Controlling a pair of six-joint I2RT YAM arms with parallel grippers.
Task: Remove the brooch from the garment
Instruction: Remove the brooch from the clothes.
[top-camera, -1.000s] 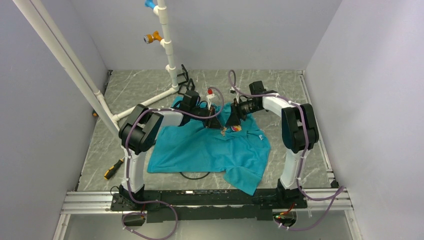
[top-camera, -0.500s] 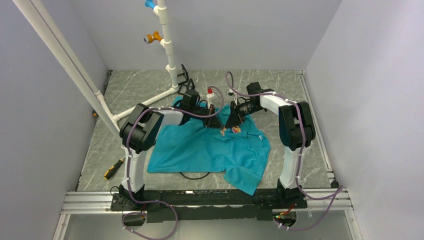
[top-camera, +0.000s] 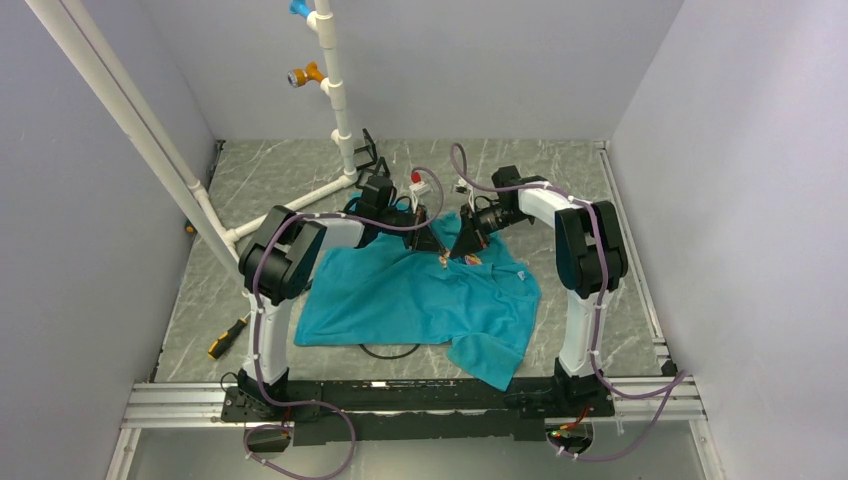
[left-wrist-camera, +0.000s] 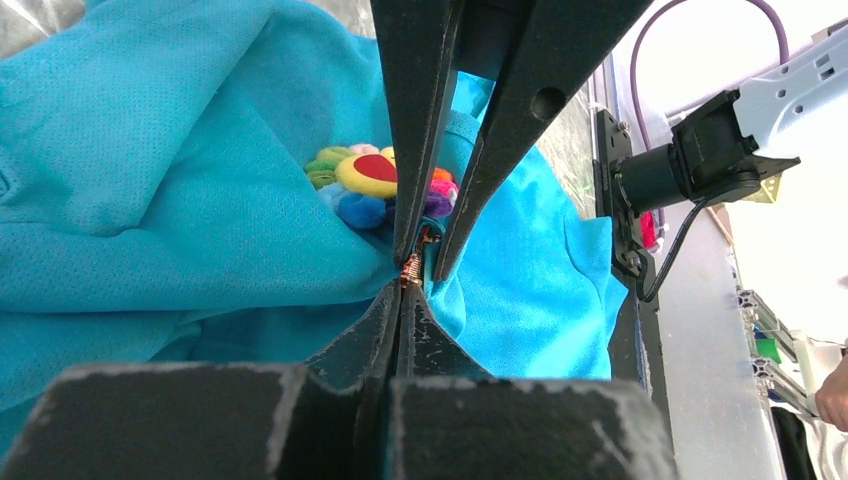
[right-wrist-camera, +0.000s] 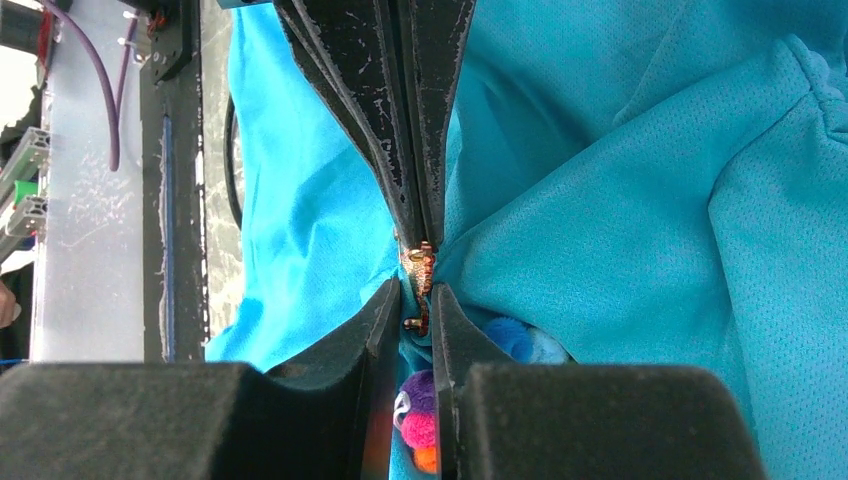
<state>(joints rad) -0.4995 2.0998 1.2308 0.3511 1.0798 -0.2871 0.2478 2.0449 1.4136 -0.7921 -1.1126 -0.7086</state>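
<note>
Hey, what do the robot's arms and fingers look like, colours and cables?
The left arm and right arm both have white links with bulky black joints; purple cables run along them, held by white ties. The fingers are black tapered wedges, scuffed with whitish specks.

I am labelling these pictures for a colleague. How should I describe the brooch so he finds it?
Find the teal garment on the marble table. Near its far edge, where both jaws meet, lies the brooch: the only multicoloured, fluffy flower-like ornament there.

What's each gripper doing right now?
Left gripper: closed on the brooch, pinching its copper pin.
Right gripper: closed on the same pin, jaws a sliver apart.
</note>
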